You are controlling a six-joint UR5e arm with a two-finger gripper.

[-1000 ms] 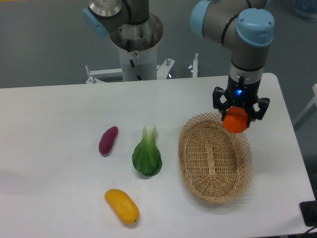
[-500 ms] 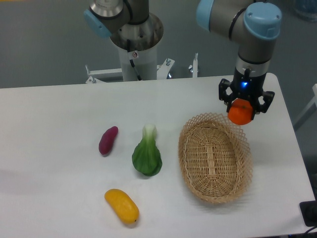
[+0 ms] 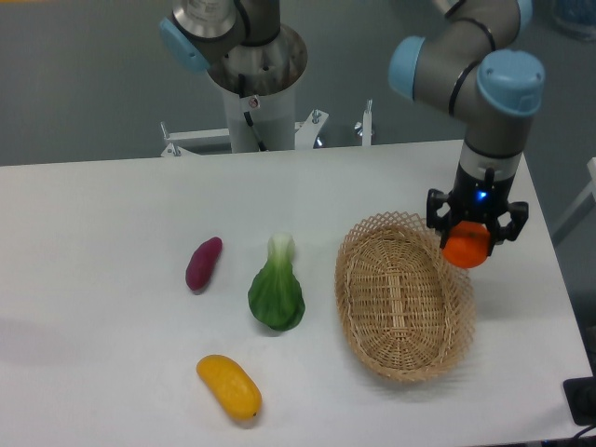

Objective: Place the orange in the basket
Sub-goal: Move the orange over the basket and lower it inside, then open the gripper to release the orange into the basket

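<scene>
Now, near to far:
Front edge of tabletop [image 3: 112, 391]: carrying a yellow-orange mango-like fruit [image 3: 229, 386], lying slantwise, well apart from the rest.
Middle left: showing a green leafy vegetable [image 3: 276, 296] with its white stalk pointing away, and a purple sweet potato [image 3: 203, 264] just to its left.
Middle right: holding the basket [image 3: 403, 296], long axis running near to far, bowl looking bare.
Basket's far right rim: hanging above it, the claw [image 3: 475, 244], pointing down at a slight tilt and clamping the orange [image 3: 466, 250] between its two fingers.
Orange's place: sitting inside the claw, off the tabletop, overlapping the lacy rim in this view; being over the rim or just outside it, impossible to tell from this one view.
Deciding relation: basket's middle lying to the camera's left of the claw and nearer to the camera, along the basket's long axis.
Judged next move: needing a shift that way before opening, since dropping here risks the orange glancing off the rim and rolling to the right edge.
Far side: showing the arm's base column [image 3: 250, 88] behind the tabletop.
</scene>
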